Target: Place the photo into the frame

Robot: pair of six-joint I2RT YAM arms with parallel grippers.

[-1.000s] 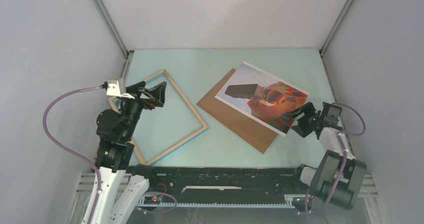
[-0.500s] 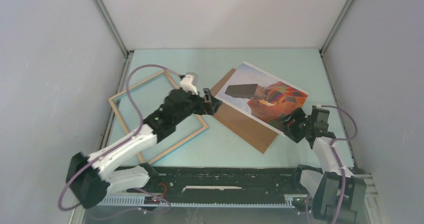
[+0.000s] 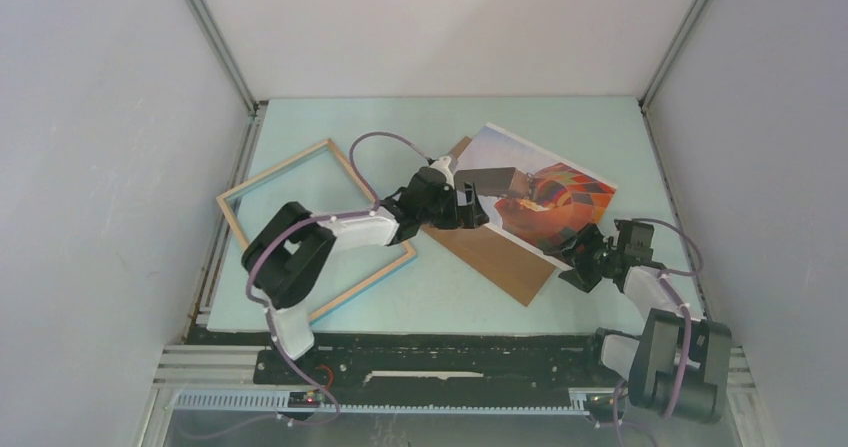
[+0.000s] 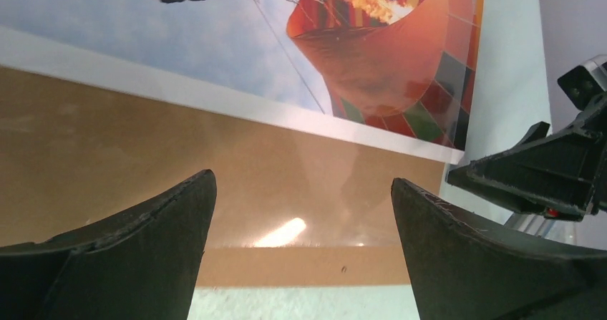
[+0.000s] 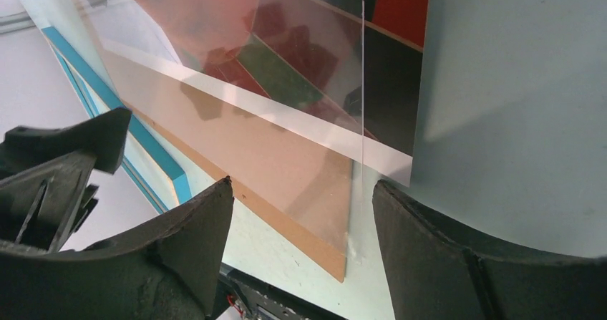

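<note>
The photo (image 3: 540, 192), an orange-red balloon print with a white border, lies face up across the brown backing board (image 3: 500, 259) right of centre. The frame (image 3: 272, 170), light wood, lies flat and empty at the left. My left gripper (image 3: 475, 212) is open and empty, low over the board at the photo's left edge. In the left wrist view, board (image 4: 143, 170) and photo (image 4: 215, 41) lie ahead of the open gripper (image 4: 300, 255). My right gripper (image 3: 577, 259) is open and empty at the photo's near right corner. The right wrist view shows that corner (image 5: 379, 159) between the open gripper (image 5: 300, 248).
A clear sheet (image 5: 315, 184) lies over the board and photo, and its edge shows in the right wrist view. The frame's teal face (image 5: 154, 159) and my left gripper (image 5: 57, 170) show there too. Grey walls close in the table on three sides.
My left arm has swung right, from over the frame to the board beside the photo. My right gripper has dropped and shifted left toward the photo's near corner. Photo, board and frame have not moved.
</note>
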